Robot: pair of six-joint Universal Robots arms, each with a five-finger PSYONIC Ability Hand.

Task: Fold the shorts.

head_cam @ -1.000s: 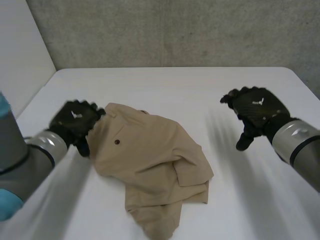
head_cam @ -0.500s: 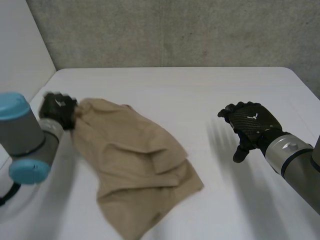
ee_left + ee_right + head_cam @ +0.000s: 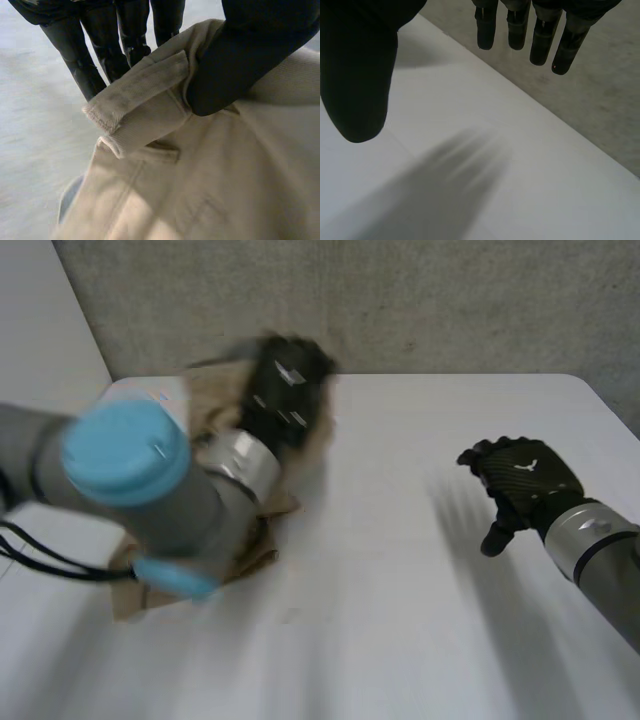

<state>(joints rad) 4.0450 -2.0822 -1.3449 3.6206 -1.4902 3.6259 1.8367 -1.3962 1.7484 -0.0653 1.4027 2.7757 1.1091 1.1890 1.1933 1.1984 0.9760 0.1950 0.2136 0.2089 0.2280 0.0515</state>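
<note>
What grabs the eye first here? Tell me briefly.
The left hand, high over the far left of the table, pinches an edge of the tan shorts between thumb and fingers, the cloth hanging below it. The right hand hovers open over the table's right side.

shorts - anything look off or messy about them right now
Yes. The shorts are bunched, not flat: the left hand pinches a thick folded edge and holds it up, with the rest crumpled under that arm on the table. The right hand is open, apart from them.
</note>
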